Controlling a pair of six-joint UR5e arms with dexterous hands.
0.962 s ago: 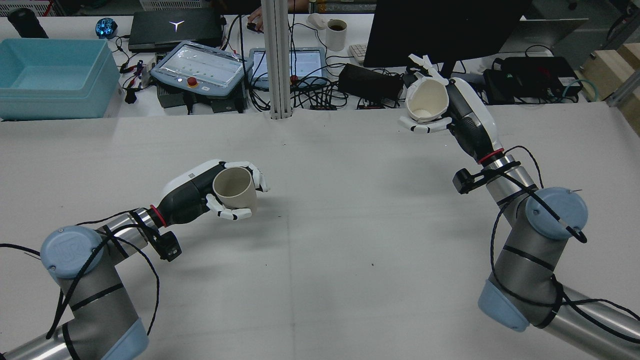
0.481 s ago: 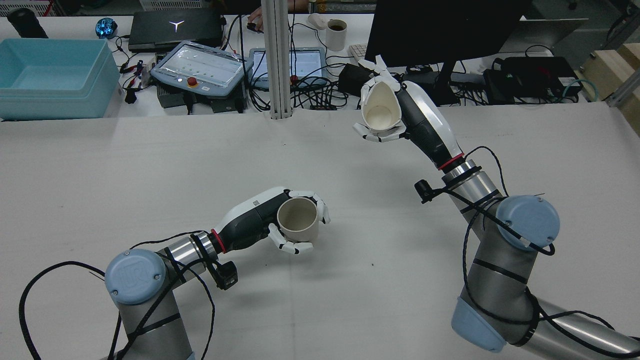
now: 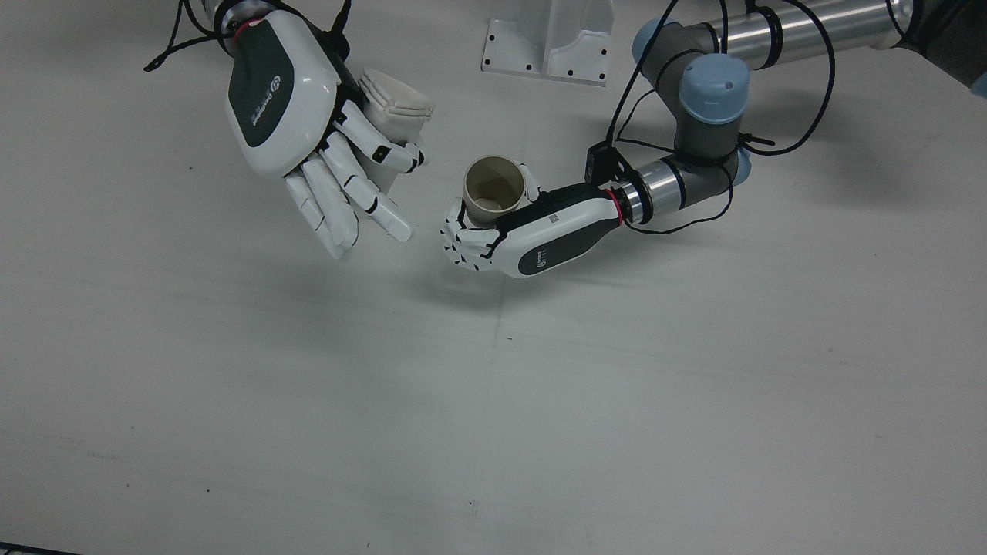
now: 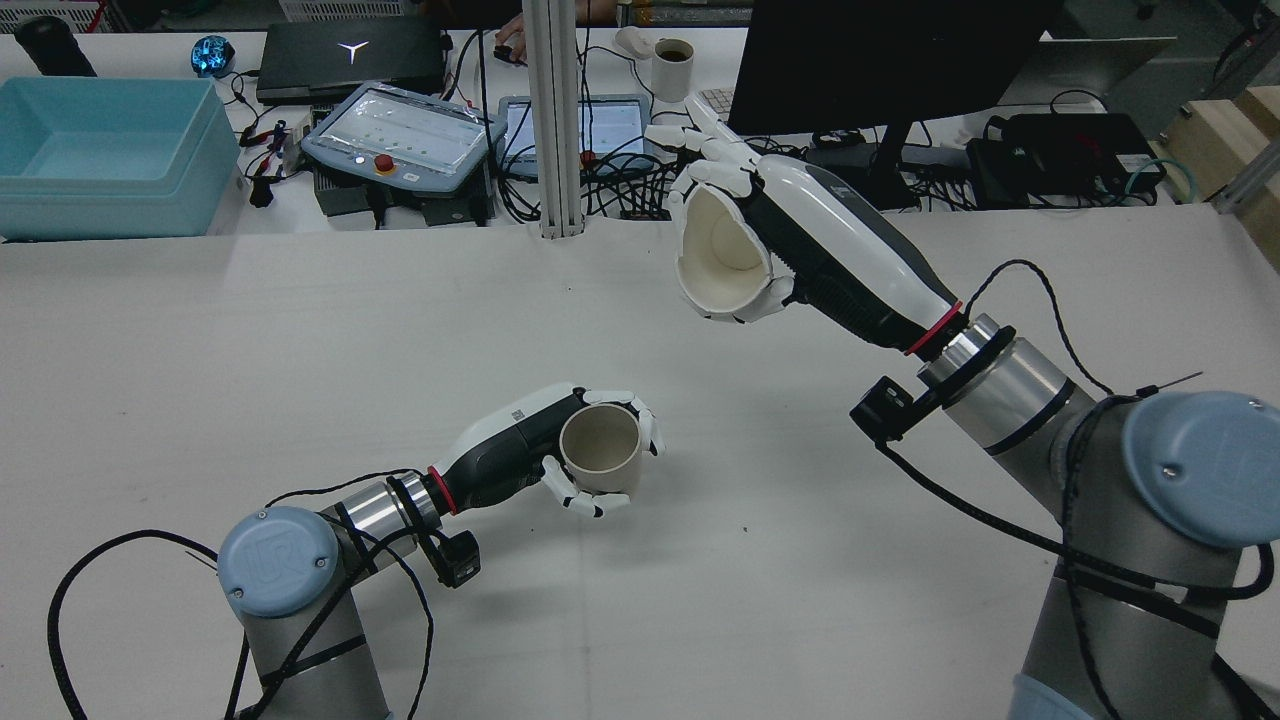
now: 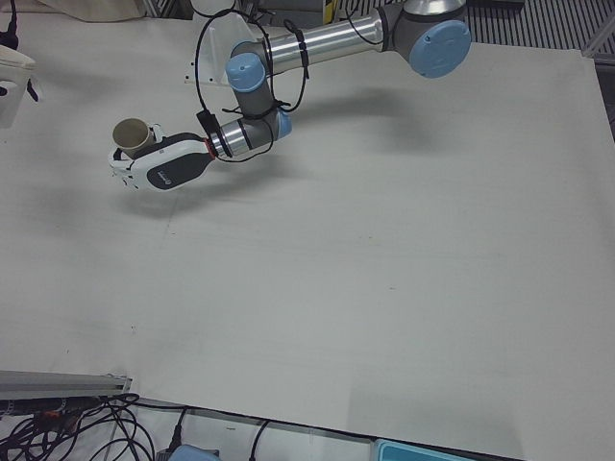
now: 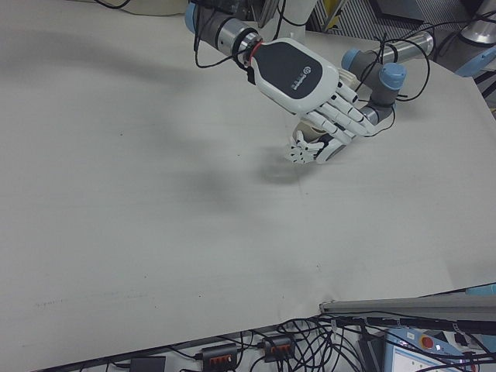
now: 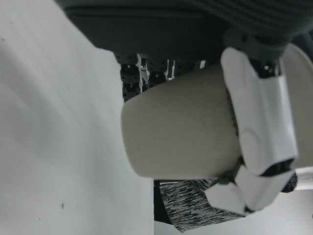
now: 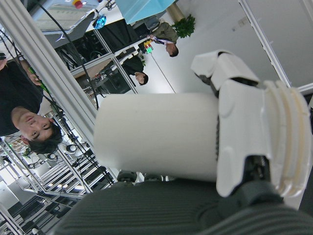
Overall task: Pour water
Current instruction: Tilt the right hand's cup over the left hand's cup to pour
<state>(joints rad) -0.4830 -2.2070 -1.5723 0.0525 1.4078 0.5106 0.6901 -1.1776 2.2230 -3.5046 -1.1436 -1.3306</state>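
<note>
My left hand (image 4: pixel 520 440) is shut on a beige cup (image 4: pixel 600 450) and holds it upright, low over the middle of the table. The cup also shows in the front view (image 3: pixel 493 189), gripped by that hand (image 3: pixel 540 235), in the left-front view (image 5: pixel 130 134) and in the left hand view (image 7: pixel 181 132). My right hand (image 4: pixel 800 250) is shut on a white cup (image 4: pixel 720 255), pinned between thumb and palm with the other fingers stretched out. It is raised and tilted on its side, mouth toward the rear camera, higher than the beige cup and to its robot-right (image 3: pixel 393 100). The right hand view shows the white cup (image 8: pixel 156 134) close up.
A white pillar base (image 3: pixel 547 38) stands at the table's robot side. Beyond the table's far edge is a desk with a teal bin (image 4: pixel 100 150), a teach pendant (image 4: pixel 400 140), a monitor (image 4: pixel 880 60) and cables. People show in the right hand view (image 8: pixel 29 122).
My left hand carried the beige cup toward the table's middle and now holds still. My right hand swung the white cup in toward it, higher, tilting further.
</note>
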